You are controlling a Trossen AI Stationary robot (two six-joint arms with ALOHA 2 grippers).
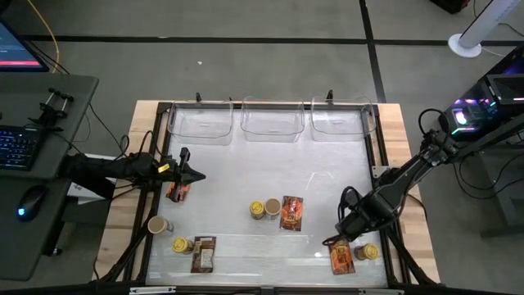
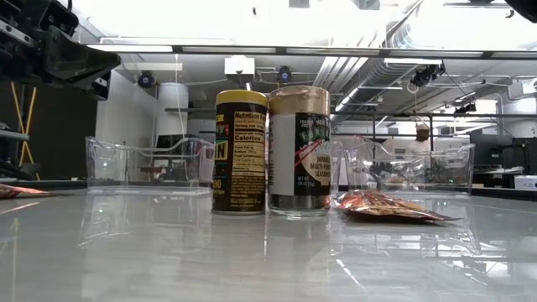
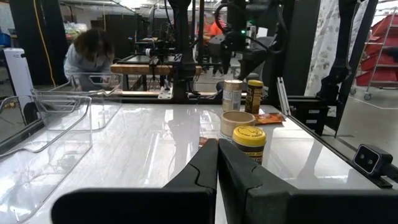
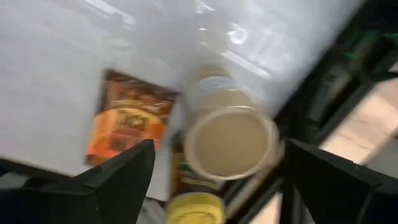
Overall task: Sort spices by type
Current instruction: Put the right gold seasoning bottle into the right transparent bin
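Right claw (image 1: 342,238) hangs over the near right corner of the glossy white worktop (image 1: 246,176), fingers spread wide apart, nothing between them. Directly beneath it, in the right wrist view: a tan-lidded round spice jar (image 4: 231,142), a yellow-lidded round spice jar (image 4: 196,209) close against that, and a flat red-orange printed packet (image 4: 127,121) lying just beside them. From above, only the packet and a yellow lid show clear of the arm.

Left claw (image 1: 194,174) sits at the left side of the worktop, fingers pressed together and empty. A second printed packet (image 1: 177,191) lies just below its tip. Ahead of it in the left wrist view stand a tan-lidded jar (image 3: 237,123) and a yellow-lidded jar (image 3: 249,143), touching or nearly so.

Handling, by judgement:
- Jars: rigid, light, smooth-sided, likely slippery. Best taken across the body below the lid; jars standing together leave little room for a finger between.
- Packets: thin, soft, crinkly, flat on a slick surface. Hard to pinch from above; an edge is the better hold.

Well ahead of both claws, three clear plastic bins (image 1: 269,121) line the far edge; all look empty. No spice is sorted yet. Another jar pair (image 1: 264,210) and packet (image 1: 291,212) wait mid-worktop, between the claws.
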